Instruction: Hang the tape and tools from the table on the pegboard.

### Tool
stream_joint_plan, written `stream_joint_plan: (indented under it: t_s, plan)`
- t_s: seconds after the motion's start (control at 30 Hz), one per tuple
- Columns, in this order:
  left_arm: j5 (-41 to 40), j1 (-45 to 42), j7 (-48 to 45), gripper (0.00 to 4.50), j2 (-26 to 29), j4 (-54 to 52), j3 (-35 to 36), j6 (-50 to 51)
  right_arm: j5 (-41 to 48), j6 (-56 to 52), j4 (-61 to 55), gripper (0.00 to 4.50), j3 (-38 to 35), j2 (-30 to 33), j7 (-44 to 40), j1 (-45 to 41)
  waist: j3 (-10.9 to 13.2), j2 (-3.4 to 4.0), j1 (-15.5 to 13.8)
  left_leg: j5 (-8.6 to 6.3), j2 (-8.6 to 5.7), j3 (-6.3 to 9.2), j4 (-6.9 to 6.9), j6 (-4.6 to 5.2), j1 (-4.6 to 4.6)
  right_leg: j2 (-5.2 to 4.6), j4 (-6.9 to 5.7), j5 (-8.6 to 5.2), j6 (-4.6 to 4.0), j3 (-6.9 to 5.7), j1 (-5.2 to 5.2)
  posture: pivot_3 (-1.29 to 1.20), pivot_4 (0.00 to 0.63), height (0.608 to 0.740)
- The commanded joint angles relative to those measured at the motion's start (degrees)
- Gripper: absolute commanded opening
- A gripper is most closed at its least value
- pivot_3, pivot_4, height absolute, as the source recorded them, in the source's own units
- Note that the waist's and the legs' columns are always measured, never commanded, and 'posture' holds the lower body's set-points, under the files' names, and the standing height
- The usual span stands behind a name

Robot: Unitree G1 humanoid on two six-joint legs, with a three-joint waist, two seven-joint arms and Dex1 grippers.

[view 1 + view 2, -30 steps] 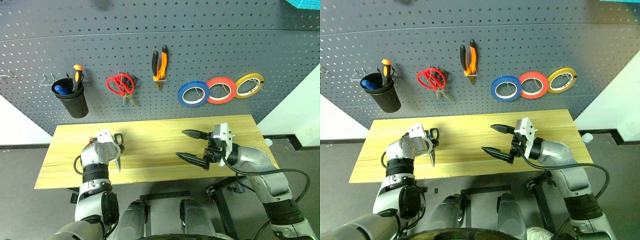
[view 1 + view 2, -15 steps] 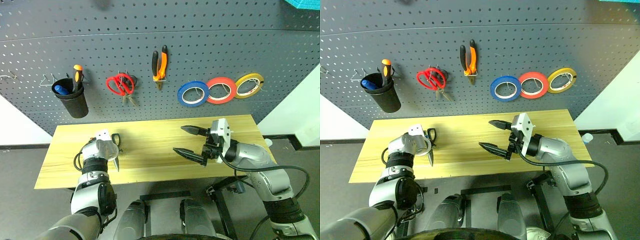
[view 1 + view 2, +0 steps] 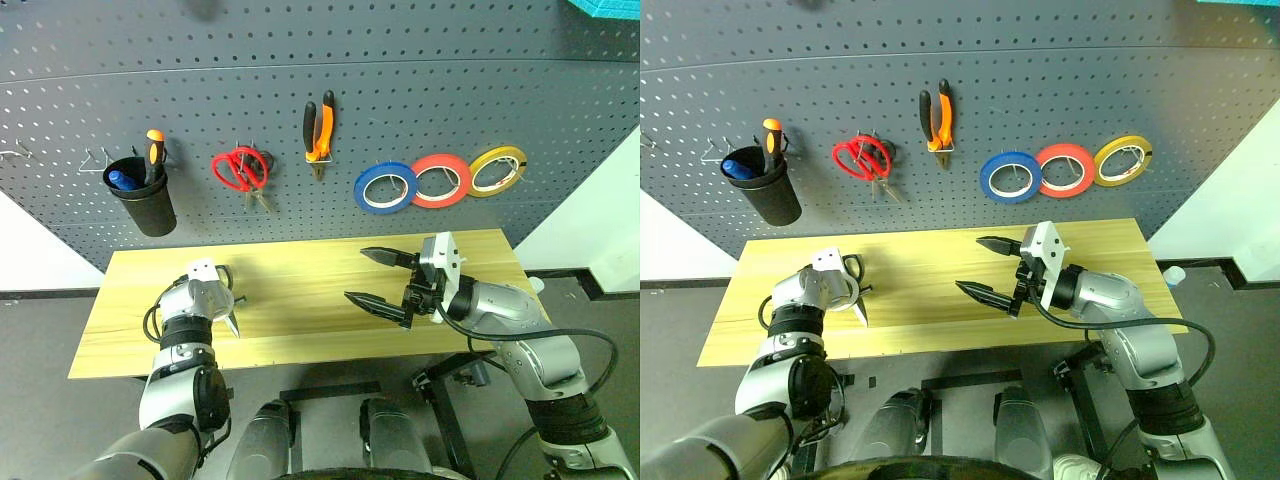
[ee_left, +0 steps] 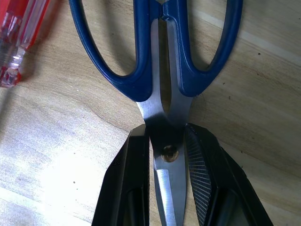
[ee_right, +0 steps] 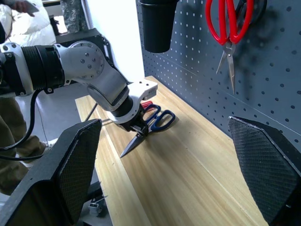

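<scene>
The left gripper has its fingers closed on the pivot of the dark blue-handled steel scissors, lying on the light wooden table (red-handled screwdriver beside). Next, likely lifting toward the dark grey pegboard. The right gripper hangs wide open, empty.

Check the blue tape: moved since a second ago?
No. The blue tape hangs at the same holes on the pegboard, just left of the red roll as before.

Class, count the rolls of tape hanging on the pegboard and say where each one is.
3, side by side on the pegboard, right of the pliers: blue roll lowest, red roll in the middle, yellow roll farthest right.
</scene>
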State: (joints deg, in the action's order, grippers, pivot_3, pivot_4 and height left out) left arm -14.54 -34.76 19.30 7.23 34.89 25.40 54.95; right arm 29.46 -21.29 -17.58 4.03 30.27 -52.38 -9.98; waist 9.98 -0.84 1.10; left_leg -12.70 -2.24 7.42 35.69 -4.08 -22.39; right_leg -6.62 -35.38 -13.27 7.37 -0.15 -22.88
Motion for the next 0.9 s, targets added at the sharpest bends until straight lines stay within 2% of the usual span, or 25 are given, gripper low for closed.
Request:
stream_joint_plan:
  t_s: [0.03, 0.13, 0.2, 0.33, 0.5, 0.67, 0.8, 0.9]
  plan:
    - [-1.0, 6.1, -5.4, 0.78, 0.5, -12.4, -4.0, 2.9, 2.3, 0.6, -1.3, 4.5, -1.9, -0.6, -0.7, -0.6, 0.0, 0.0, 0.0, 0.0, 0.0, 0.0, -0.01, 0.0, -0.01, 0.0, 0.01, 0.0, -0.01, 0.0, -0.01, -0.05, 0.112, 0.74]
    - [-1.5, 16.1, -14.4, 0.78, 3.4, -27.8, -11.3, 2.3, 6.0, -1.3, -1.0, 4.5, -3.3, -0.9, -1.4, -0.7, 0.0, 0.0, 0.2, 0.0, 0.01, -0.01, -0.07, -0.01, -0.04, 0.0, 0.04, 0.02, -0.05, 0.02, -0.07, -0.05, 0.112, 0.74]
    - [-3.2, 21.4, -19.2, 0.78, 4.8, -35.0, -12.8, 1.3, 7.8, -2.2, -0.7, 4.5, -4.0, -1.4, -1.6, -1.1, 0.0, 0.0, 0.0, -0.01, 0.01, -0.02, -0.11, -0.01, -0.07, 0.0, 0.04, 0.14, -0.28, 0.04, -0.14, -0.04, 0.111, 0.74]
    - [-4.8, 28.6, -26.0, 0.78, 6.8, -42.5, -13.3, -3.1, 11.1, -3.3, 0.1, 4.5, -5.0, -2.7, -2.1, -2.6, 0.0, 0.02, -0.3, -0.01, 0.04, -0.01, -0.09, -0.01, -0.09, 0.01, 0.06, -0.03, -0.47, 0.03, -0.17, -0.02, 0.109, 0.74]
    - [-3.5, 30.2, -29.3, 0.78, 8.0, -43.4, -14.2, -8.4, 15.1, -5.0, 1.9, 4.5, -6.5, -4.3, -2.7, -4.8, 0.0, 0.01, -0.4, -0.09, 0.04, -0.02, 0.01, -0.15, -0.11, -0.02, 0.21, 0.0, -0.53, 0.02, -0.07, -0.01, 0.104, 0.74]
    - [-2.5, 30.9, -32.1, 0.78, 9.0, -44.3, -15.6, -13.8, 13.7, -2.9, 4.3, 4.5, -6.5, -3.8, -5.3, -4.1, 0.0, 0.02, -0.4, -0.01, 0.04, -0.03, -0.06, -0.01, -0.16, -0.02, 0.24, 0.01, -0.54, 0.02, -0.14, -0.02, 0.098, 0.74]
    - [-1.6, 34.4, -39.2, 0.78, 11.4, -47.4, -17.3, -24.8, 14.7, -2.5, 4.4, 4.5, -7.5, -4.1, -5.9, -3.9, -0.1, 0.03, -0.2, -0.01, 0.04, -0.08, -0.22, 0.01, -0.24, -0.01, 0.23, 0.11, -0.63, 0.04, -0.31, -0.04, 0.093, 0.74]
    - [-1.7, 37.2, -43.5, 0.78, 11.8, -47.1, -16.1, -36.4, 20.6, -5.8, 3.9, 4.5, -10.3, -4.8, -5.0, -5.3, -0.1, 0.1, -0.3, -0.01, 0.06, -0.12, -0.3, 0.0, -0.23, -0.01, 0.23, 0.1, -0.66, 0.06, -0.35, -0.05, 0.09, 0.74]
